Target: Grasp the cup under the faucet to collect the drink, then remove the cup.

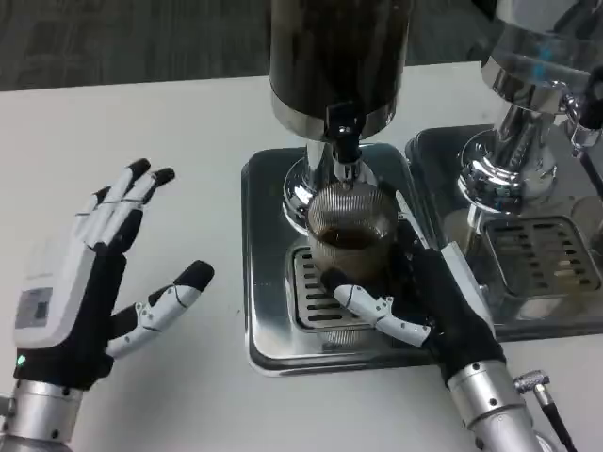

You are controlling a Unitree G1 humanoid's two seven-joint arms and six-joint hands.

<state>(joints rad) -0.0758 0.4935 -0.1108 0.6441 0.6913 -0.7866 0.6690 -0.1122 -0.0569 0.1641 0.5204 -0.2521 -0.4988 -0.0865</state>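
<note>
Left robot hand [80, 292] waits spread above the tabletop's [141, 141] near-left edge; mid-tabletop, the right robot hand [429, 306] is open around the part-filled ribbed cup [350, 235] on the drip tray [273, 330] beneath the faucet [345, 141] — best kept upright and withdrawn low and level

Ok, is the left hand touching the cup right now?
No. The left hand is spread open over the bare table well left of the tray, while the right hand is open around the cup.

Left robot hand [80, 287] hovers with fingers spread; right robot hand [429, 306] has its fingers open around the cup.
</note>
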